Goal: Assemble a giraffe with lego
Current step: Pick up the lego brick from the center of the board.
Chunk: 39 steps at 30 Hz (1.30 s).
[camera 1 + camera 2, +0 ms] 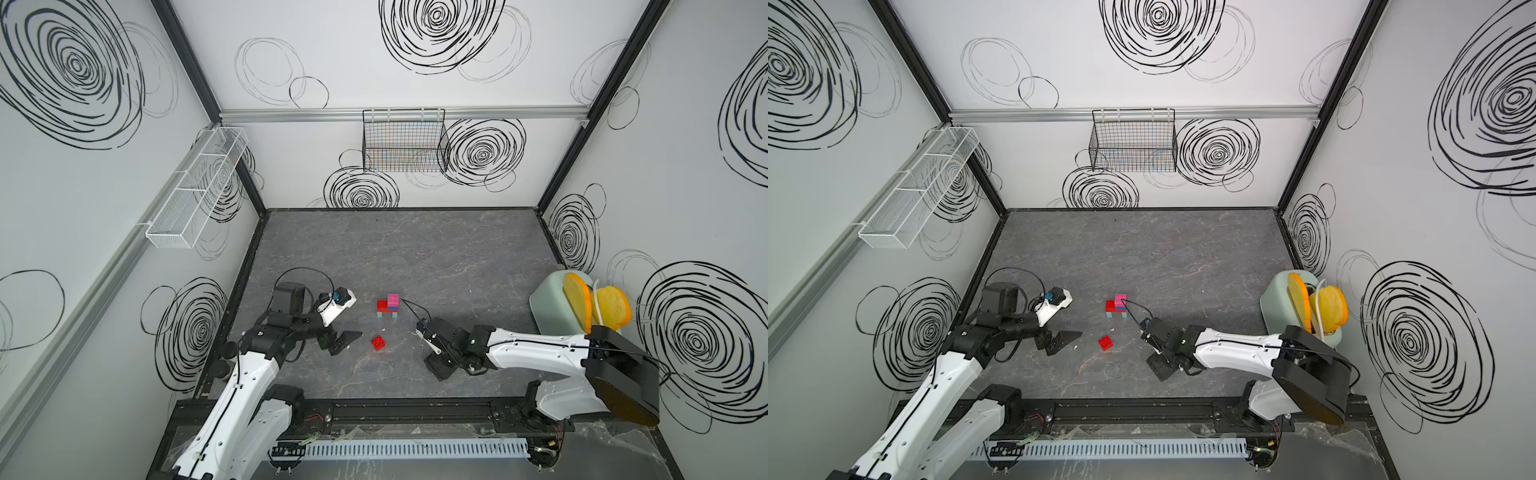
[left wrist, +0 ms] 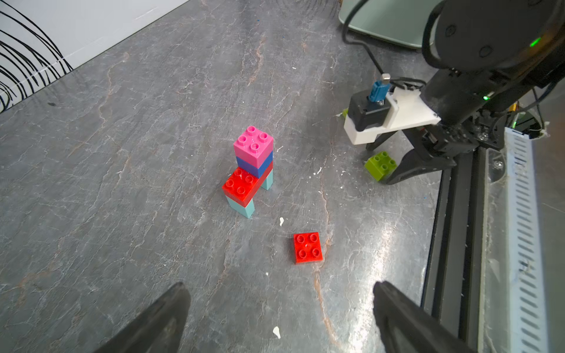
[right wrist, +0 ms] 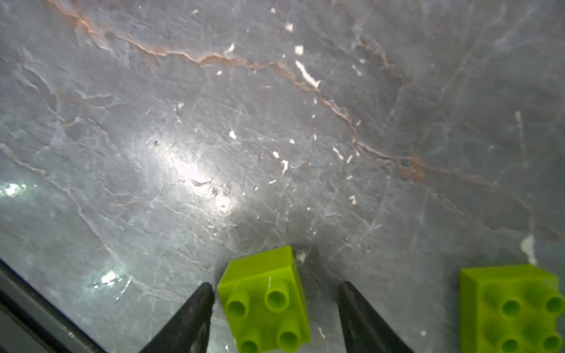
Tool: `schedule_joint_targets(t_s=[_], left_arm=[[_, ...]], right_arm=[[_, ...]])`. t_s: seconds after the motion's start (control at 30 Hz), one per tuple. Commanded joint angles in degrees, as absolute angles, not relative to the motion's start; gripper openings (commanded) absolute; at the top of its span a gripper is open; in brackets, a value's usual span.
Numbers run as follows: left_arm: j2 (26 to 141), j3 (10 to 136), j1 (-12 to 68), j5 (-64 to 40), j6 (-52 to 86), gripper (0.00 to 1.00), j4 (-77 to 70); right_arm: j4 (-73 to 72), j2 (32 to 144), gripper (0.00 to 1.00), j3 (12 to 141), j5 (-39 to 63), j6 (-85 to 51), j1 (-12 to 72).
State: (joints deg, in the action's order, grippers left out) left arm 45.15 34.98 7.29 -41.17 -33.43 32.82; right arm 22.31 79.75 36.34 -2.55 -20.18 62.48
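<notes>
The partly built giraffe (image 1: 388, 306) (image 1: 1117, 305) (image 2: 252, 171) stands mid-table: cyan legs, red body, then a blue and a pink brick on top. A loose red lego brick (image 1: 378, 343) (image 2: 308, 247) lies in front of it. My left gripper (image 2: 278, 285) (image 1: 347, 340) is open and empty, just left of that red brick. My right gripper (image 3: 275, 285) points down with its jaws on either side of a lime green brick (image 3: 266, 302) (image 2: 380, 165) on the table. One finger is close against it and a gap shows at the other. A second lime brick (image 3: 513, 305) lies beside it.
A mint toaster (image 1: 552, 307) with yellow toast slices (image 1: 577, 299) stands at the right wall. A black wire basket (image 1: 403, 141) hangs on the back wall and a white one (image 1: 195, 191) on the left wall. A black rail (image 1: 415, 409) runs along the table's front edge.
</notes>
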Motion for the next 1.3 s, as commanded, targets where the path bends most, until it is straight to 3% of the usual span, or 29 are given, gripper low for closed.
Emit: schedule_joint_targets(t_s=[0.0,0.27,0.37,0.87,1.0,1.27], left_arm=[[45.3,34.5,7.3,-42.1,-33.9,0.98,31.2],[45.5,34.6,7.3,-42.6,-34.1,0.98,31.3],[45.7,34.6,7.2,-42.4,-33.6,0.98,31.0],[44.7,34.5,7.5,-42.3,-34.2,0.98,31.5],[44.9,34.7,7.2,-42.3,-33.7,0.98,31.2],[44.5,34.5,7.0,-42.2,-34.0,0.98,31.2]], right_arm=[[22.7,80.3,0.65,38.1,-2.9,-20.4,63.3],[23.4,81.1,0.55,39.1,-3.1,-20.0,63.4],[24.8,81.6,0.46,40.0,-2.8,-20.2,63.6],[26.2,81.2,0.36,39.3,-3.9,-22.1,64.3],[27.1,81.0,0.25,40.9,-3.9,-21.4,64.3],[29.6,81.1,0.17,44.7,-4.6,-19.0,63.8]])
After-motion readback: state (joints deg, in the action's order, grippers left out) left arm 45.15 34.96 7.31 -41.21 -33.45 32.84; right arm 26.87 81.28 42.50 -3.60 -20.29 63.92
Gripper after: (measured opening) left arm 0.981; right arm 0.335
